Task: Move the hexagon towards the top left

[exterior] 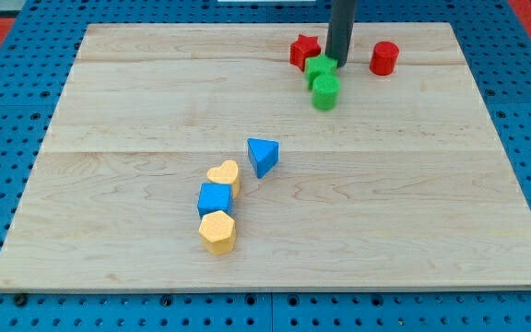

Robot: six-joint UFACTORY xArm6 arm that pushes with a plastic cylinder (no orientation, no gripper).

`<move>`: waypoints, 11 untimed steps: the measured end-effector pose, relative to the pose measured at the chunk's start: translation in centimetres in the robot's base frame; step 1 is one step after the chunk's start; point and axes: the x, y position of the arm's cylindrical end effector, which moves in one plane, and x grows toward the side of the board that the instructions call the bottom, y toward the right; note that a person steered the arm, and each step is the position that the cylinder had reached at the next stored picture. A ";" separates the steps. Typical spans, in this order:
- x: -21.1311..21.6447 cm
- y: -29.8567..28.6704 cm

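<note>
Nearest the camera sits the yellow hexagon [218,231], low and left of centre on the bench [413,221], far from my tip [338,63]. That tip, a plain rod with nothing to open or close, holds nothing; it stands near the view's top, touching the green star-like block [320,68], with the red star [304,51] just left and a green cylinder [325,92] below. Right sits a red cylinder [384,58]. Above the hexagon lie a blue cube [215,198], yellow heart [224,174], and blue triangle [263,155].
</note>
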 end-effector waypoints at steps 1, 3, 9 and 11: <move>1.3 -0.1; 13.1 8.8; 26.8 -18.7; 23.3 -18.7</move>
